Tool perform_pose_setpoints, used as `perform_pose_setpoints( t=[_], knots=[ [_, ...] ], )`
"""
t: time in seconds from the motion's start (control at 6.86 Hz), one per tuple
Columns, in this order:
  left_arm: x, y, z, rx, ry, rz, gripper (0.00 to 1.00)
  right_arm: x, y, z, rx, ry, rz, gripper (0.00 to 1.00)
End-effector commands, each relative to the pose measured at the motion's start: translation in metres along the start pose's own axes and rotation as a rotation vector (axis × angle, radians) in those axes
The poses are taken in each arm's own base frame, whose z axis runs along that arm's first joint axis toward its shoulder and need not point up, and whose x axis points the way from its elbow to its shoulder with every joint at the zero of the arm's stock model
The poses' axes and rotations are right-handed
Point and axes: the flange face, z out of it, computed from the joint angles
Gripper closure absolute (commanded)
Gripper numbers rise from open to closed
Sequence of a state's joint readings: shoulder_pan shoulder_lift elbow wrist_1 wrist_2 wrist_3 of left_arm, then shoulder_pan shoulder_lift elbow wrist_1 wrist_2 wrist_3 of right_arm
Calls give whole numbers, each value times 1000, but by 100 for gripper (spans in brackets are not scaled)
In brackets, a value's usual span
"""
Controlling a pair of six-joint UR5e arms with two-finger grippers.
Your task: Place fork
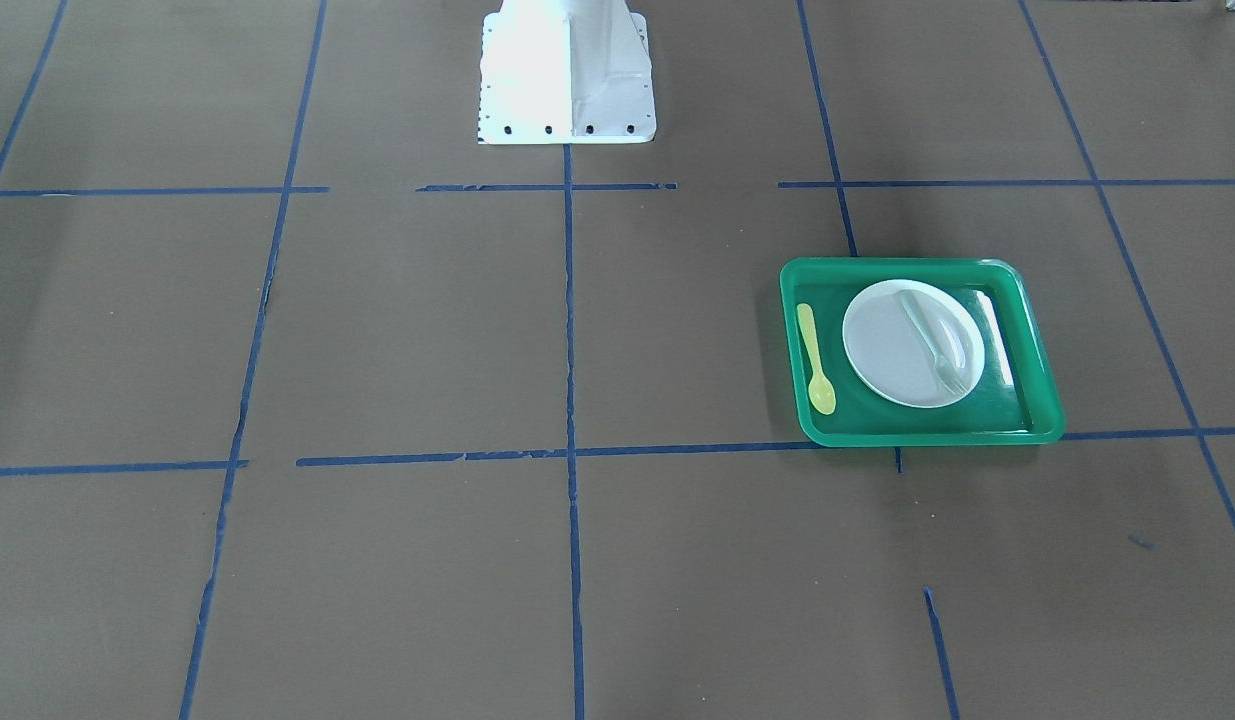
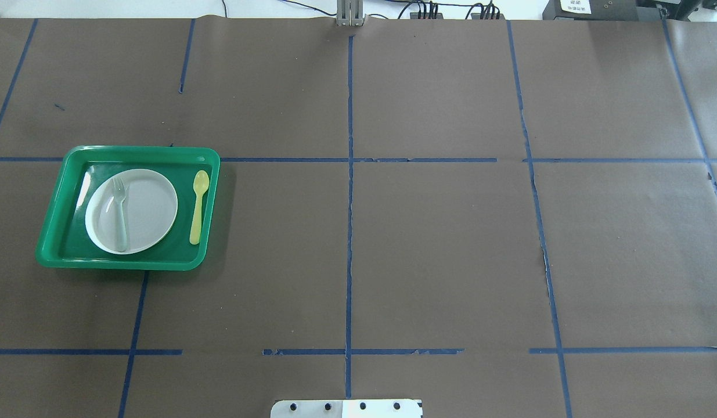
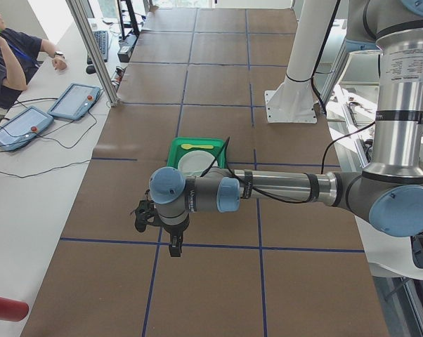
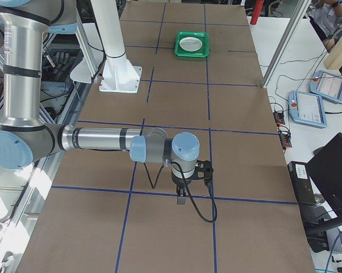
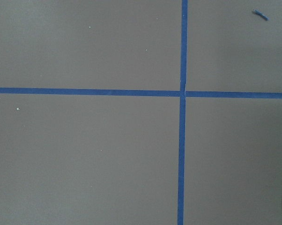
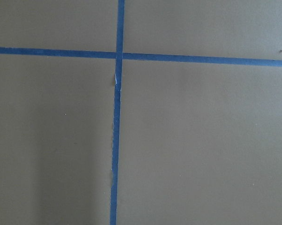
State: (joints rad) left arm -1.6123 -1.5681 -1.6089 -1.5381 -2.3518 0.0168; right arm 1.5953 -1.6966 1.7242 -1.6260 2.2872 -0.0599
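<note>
The pale translucent fork (image 1: pixel 935 345) lies on the round white plate (image 1: pixel 892 350) inside the green tray (image 1: pixel 907 264), tines toward the far side from the robot. In the overhead view the fork (image 2: pixel 120 212) lies on the left half of the plate (image 2: pixel 146 203). My left gripper (image 3: pixel 175 247) shows only in the exterior left view, high over the table and short of the tray. My right gripper (image 4: pixel 180 199) shows only in the exterior right view, far from the tray (image 4: pixel 192 44). I cannot tell whether either is open or shut.
A yellow spoon (image 2: pixel 198 206) lies in the tray beside the plate, also visible in the front view (image 1: pixel 815 360). Brown paper with blue tape lines (image 5: pixel 182 93) covers the table. The white robot base (image 1: pixel 565 70) stands at the table's edge. Operators' tablets (image 3: pixel 74 100) lie on the side table.
</note>
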Motion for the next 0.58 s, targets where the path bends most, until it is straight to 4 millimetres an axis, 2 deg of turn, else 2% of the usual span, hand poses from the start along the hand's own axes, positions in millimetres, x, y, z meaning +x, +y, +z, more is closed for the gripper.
perform_pose_setpoints(
  t=[0.0,0.29,0.44],
  knots=[
    [-1,0,1,-1,6,-1,0,0,0,0,0,0,0,0],
    [12,-7,-8,18,6,26,0,0,0,0,0,0,-1,0],
    [37,-12,-7,20,7,72,0,0,0,0,0,0,-1,0]
  ],
)
